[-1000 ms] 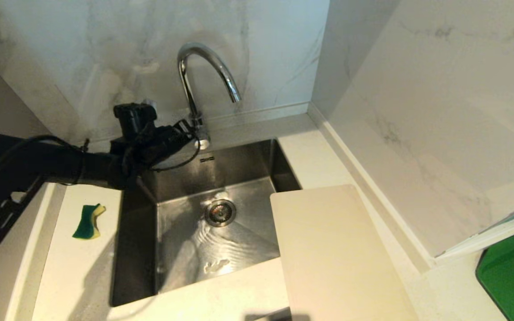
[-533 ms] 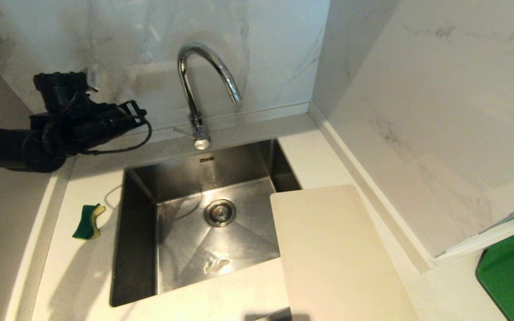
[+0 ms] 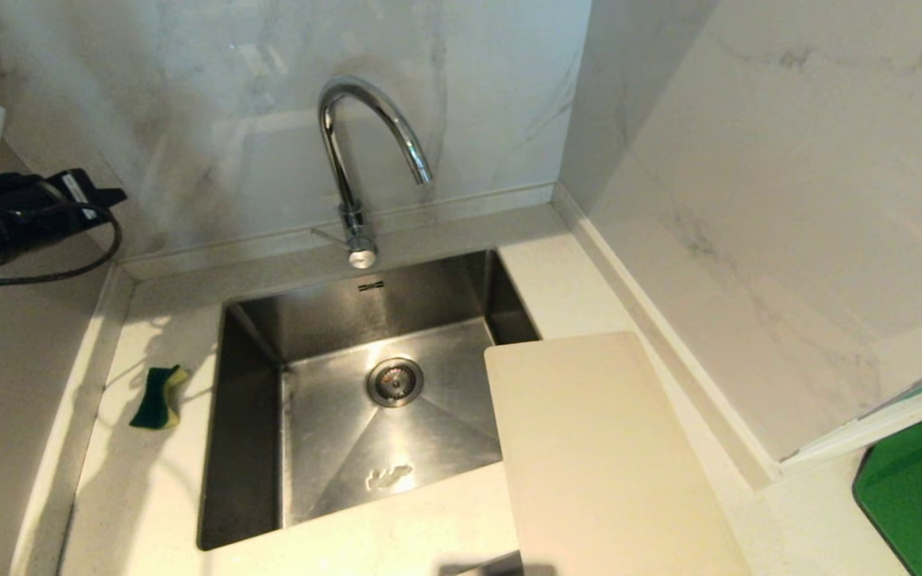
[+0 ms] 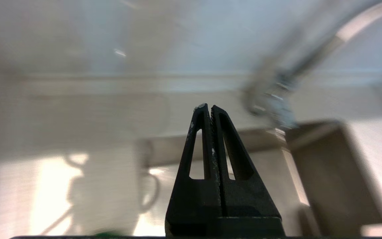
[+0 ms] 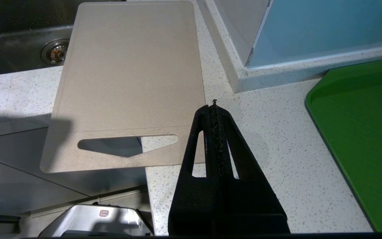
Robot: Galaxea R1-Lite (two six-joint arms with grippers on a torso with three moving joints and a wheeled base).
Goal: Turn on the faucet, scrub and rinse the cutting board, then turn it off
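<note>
The chrome faucet (image 3: 349, 152) arches over the steel sink (image 3: 249, 344); its thin lever (image 3: 323, 234) sticks out to the left at the base, and no water runs. The cream cutting board (image 3: 597, 456) lies flat on the counter right of the sink, one corner over the basin. In the right wrist view the cutting board (image 5: 128, 76) shows its slot handle nearest me. My left gripper (image 3: 105, 196) hangs at the far left, well clear of the faucet. In its wrist view the left gripper (image 4: 208, 107) is shut and empty. My right gripper (image 5: 214, 105) is shut and empty by the board's near corner.
A green-and-yellow sponge (image 3: 158, 396) lies on the counter left of the sink. A dark green tray (image 3: 921, 488) sits at the far right, past a wall corner. Marble walls close in the back and the right side.
My left arm drew back from the faucet's base to the far left and rose. The ripples of water seen in the basin a second ago are gone.
</note>
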